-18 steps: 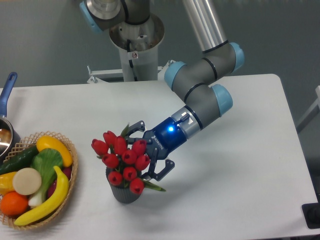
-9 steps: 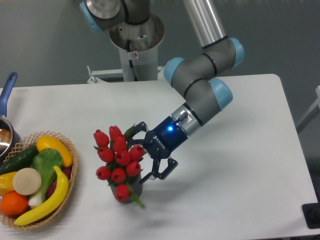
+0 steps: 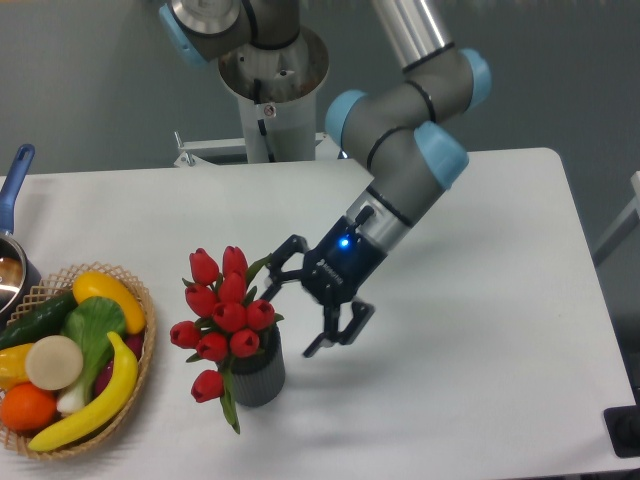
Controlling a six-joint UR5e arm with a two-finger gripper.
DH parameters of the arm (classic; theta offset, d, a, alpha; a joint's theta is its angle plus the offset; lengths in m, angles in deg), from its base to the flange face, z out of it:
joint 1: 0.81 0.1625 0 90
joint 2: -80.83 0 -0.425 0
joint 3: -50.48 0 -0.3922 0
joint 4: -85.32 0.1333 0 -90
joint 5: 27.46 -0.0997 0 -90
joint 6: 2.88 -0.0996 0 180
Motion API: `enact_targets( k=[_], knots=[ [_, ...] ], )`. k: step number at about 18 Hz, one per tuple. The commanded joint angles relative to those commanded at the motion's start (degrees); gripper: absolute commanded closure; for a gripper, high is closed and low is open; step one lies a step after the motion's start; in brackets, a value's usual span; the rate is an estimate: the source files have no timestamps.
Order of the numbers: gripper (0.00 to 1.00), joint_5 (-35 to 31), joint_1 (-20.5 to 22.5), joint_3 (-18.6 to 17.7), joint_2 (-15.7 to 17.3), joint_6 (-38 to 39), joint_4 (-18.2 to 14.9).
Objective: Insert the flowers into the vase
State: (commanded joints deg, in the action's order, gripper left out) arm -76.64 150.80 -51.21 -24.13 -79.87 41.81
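The silver-and-grey tubular robot arm (image 3: 400, 150) has light-blue joint caps, a glowing blue wrist light, and a black two-finger gripper (image 3: 300, 300) with linked fingers.

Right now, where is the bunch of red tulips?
The bunch of red tulips stands in the short dark grey ribbed vase, left of centre, between the wicker basket and the open gripper.

Single fixed camera, placed high off the table's (image 3: 480, 400) near edge, looking down and across it toward the arm's base (image 3: 270, 80) and the grey wall behind, at middle distance.
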Motion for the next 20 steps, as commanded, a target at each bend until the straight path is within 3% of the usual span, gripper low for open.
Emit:
enact_targets(
  k=[2, 7, 11, 15, 18, 20],
  knots=[
    [0.00, -7.8, 3.8, -0.3, 3.0, -0.1, 0.0],
    [0.00, -14.5, 10.7, 1.8, 9.3, 0.3, -2.2],
    [0.00, -21.6, 11.7, 5.1, 10.5, -2.8, -8.9],
    [0.00, -29.0, 14.5, 7.9, 12.8, -18.0, -21.2],
    [0.00, -29.1, 17.6, 8.2, 14.2, -26.0, -25.7],
    [0.00, -29.0, 18.9, 7.7, 15.2, -28.7, -26.5]
  ],
)
